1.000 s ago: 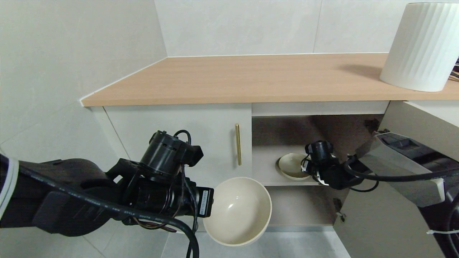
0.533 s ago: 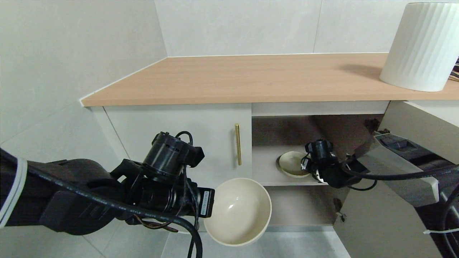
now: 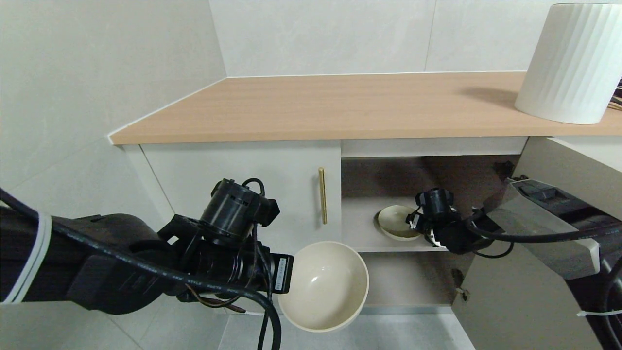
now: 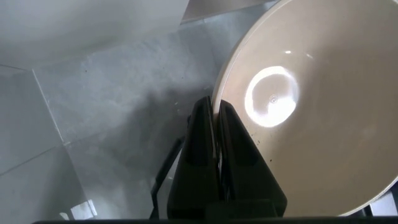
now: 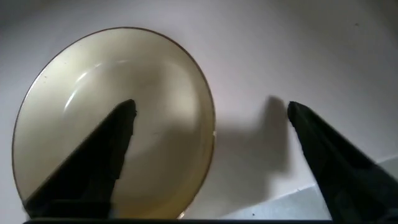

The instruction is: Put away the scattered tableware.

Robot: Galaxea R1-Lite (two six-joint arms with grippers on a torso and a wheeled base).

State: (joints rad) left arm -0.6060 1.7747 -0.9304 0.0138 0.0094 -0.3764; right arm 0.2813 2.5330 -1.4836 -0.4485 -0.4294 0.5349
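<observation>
While left gripper [image 4: 216, 118] clamps bowl [image 3: 323, 287], right gripper [image 5: 210, 112] — spread — partly hides plate [image 5: 124, 68].

We find the left arm [image 3: 112, 262] stretched low across the front, wrist roughly level. The left gripper [image 4: 214, 111] is clamped on the rim of a bowl [image 3: 323, 287], one finger on each side. The right arm [image 3: 544, 218] comes in from the right. The right gripper [image 5: 210, 109] has its fingers [image 5: 93, 168] spread wide, holding nothing.

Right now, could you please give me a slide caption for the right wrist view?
Open right gripper straddles the rim of a shallow cream dish lying on the white cabinet shelf.
</observation>
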